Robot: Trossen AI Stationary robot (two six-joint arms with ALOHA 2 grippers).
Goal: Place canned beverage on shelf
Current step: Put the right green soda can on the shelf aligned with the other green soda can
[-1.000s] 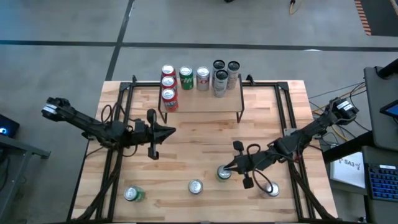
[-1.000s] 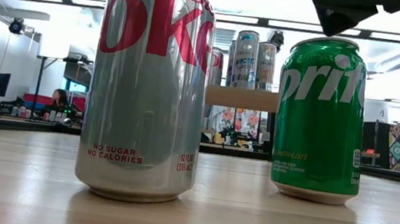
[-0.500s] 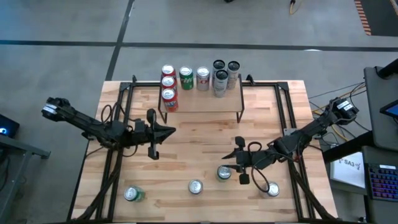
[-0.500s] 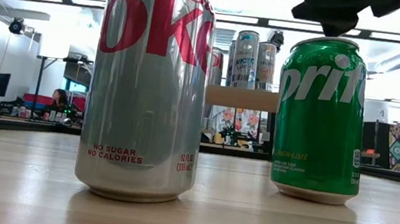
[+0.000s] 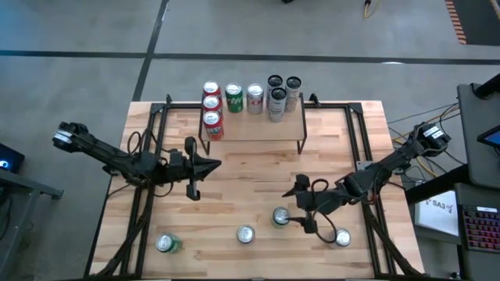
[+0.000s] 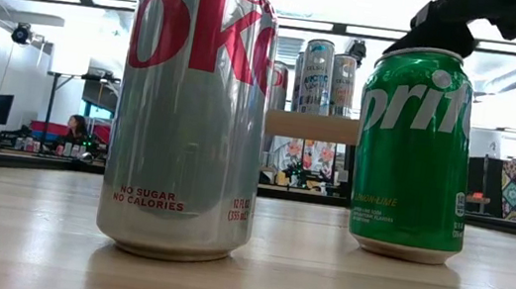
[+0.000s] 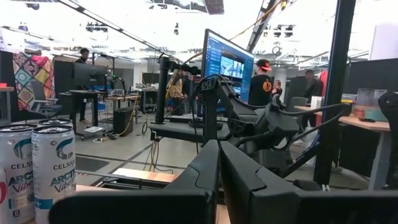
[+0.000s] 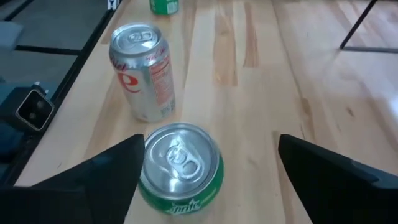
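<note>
A green canned beverage (image 8: 180, 167) stands upright on the tabletop (image 5: 258, 176), in front of my right gripper (image 5: 294, 209). That gripper is open. Its fingers (image 8: 112, 174) stand wide on either side of the can's top, and the can is close to one of them. In the low view the gripper (image 6: 459, 21) hangs just above the green can (image 6: 415, 150). The shelf (image 5: 251, 129) stands at the far middle with several cans on it. My left gripper (image 5: 216, 164) hovers shut to the left of the shelf's near edge.
A silver Diet Coke can (image 5: 245, 234) stands left of the green one. Another green can (image 5: 166, 244) is at the near left and a silver can (image 5: 342, 238) at the near right. Black frame rails (image 5: 156, 156) run along both table sides.
My right gripper has opened wide above the green can and has tipped and rolled a little in place. The can has stayed where it was.
</note>
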